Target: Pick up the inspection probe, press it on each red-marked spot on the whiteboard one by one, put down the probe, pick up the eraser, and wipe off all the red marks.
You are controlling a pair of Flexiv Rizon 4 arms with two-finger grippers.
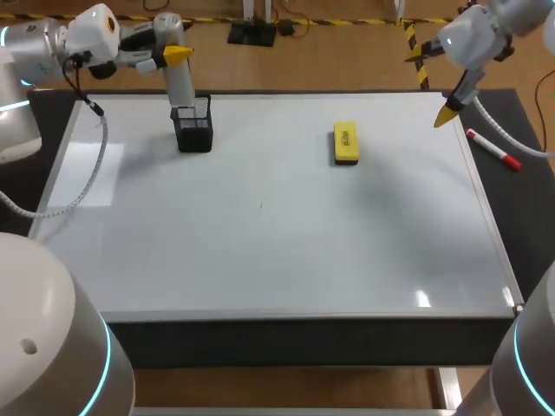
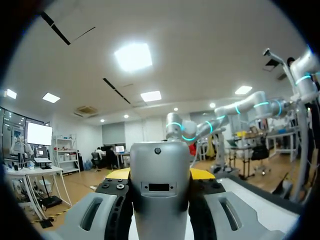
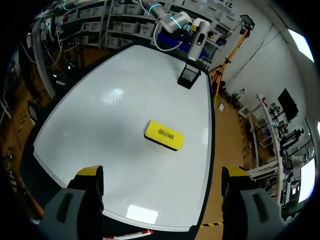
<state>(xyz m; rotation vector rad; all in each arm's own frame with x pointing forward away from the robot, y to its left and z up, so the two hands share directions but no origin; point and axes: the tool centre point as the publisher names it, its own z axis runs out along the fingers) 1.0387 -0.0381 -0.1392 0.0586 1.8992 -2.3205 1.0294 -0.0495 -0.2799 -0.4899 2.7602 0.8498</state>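
Observation:
My left gripper (image 1: 173, 54) is at the back left, shut on the grey cylindrical probe (image 1: 179, 85). The probe hangs upright with its lower end at the mouth of the black mesh holder (image 1: 193, 128). In the left wrist view the probe (image 2: 160, 200) fills the space between the yellow-tipped fingers of the left gripper (image 2: 160, 175). The yellow eraser (image 1: 345, 143) lies flat on the whiteboard (image 1: 260, 243), right of middle. My right gripper (image 1: 451, 113) hovers open over the board's back right corner, nothing between its fingers. From the right gripper (image 3: 162, 174) the eraser (image 3: 164, 135) lies ahead. I see no red marks on the board.
A red marker (image 1: 492, 149) lies on the dark mat just off the whiteboard's right edge, close under my right arm. The mesh holder (image 3: 189, 75) and the probe (image 3: 200, 37) show at the board's far corner in the right wrist view.

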